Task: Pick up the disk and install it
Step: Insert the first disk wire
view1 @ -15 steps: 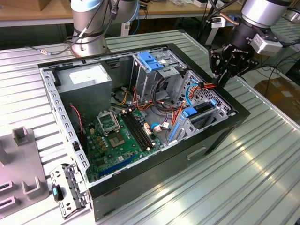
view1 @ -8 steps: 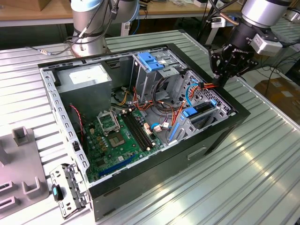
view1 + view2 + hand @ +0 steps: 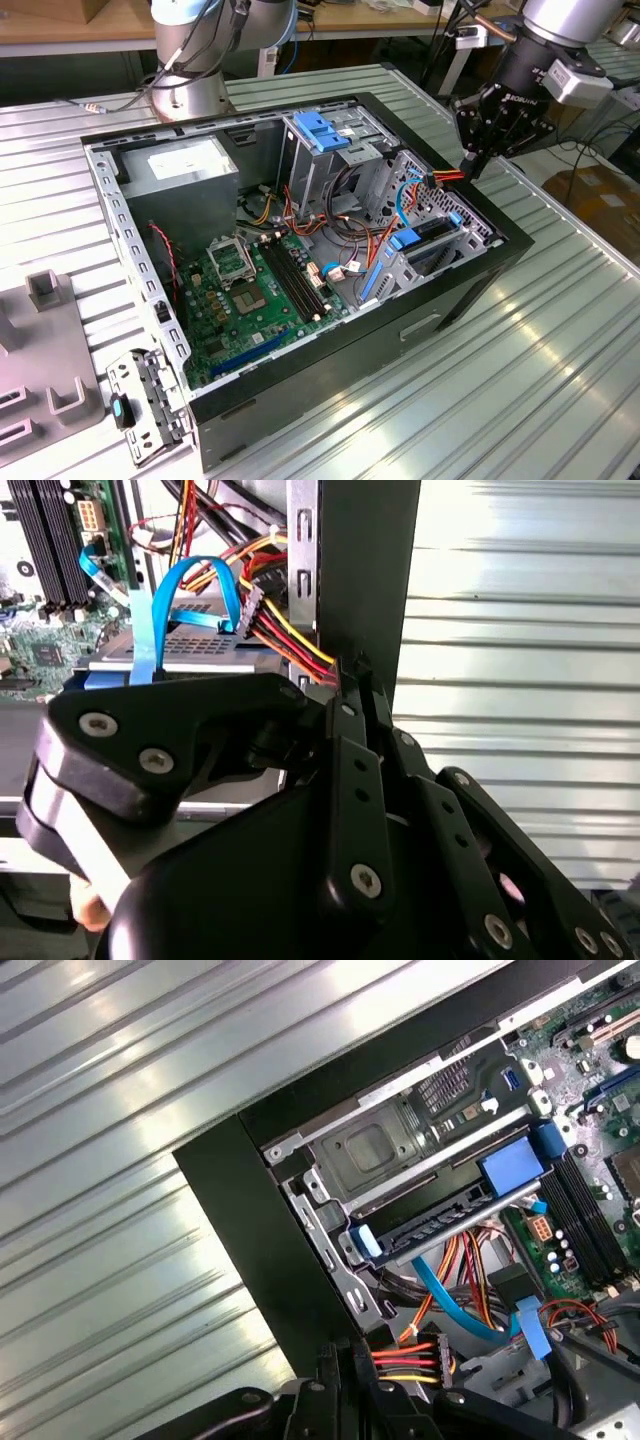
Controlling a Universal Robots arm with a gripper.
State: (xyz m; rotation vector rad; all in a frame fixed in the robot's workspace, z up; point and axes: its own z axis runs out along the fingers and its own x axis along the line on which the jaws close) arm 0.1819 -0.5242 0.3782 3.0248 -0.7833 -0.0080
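1. Exterior view: the gripper [image 3: 470, 165] is hovering over the rim of the open case [image 3: 300, 370], at about 2 o'clock from the case's middle, right by a bundle of red, yellow and black wires [image 3: 445, 178].
2. Second wrist view: the gripper [image 3: 345, 675] is showing its fingers drawn together at the wires [image 3: 280, 630]. They are pinching the wires. They are not carrying the disk.
3. The disk [image 3: 430, 232] is sitting in a bay at the exterior view's right end of the case, at about 7 o'clock from the gripper and just beside it. Blue carrier tabs are showing at both ends of its exposed edge.
4. First wrist view: the disk [image 3: 440, 1222] is presenting only a dark narrow edge, beneath a grey metal bay plate [image 3: 370, 1150]. The gripper [image 3: 345, 1360] is standing near the wires' plug [image 3: 410, 1360], apart from the disk.
5. Progress, as a judgement: the pick-up and insertion are looking complete, as the disk is lying within the bay. Full seating and cable attachment cannot be confirmed.
6. Orientation, as a judgement: the exposed edge is running from about 8 o'clock to 2 o'clock in the exterior view and is facing the case's open side. The long axis is probably pointing down into the bay; the label is hidden.
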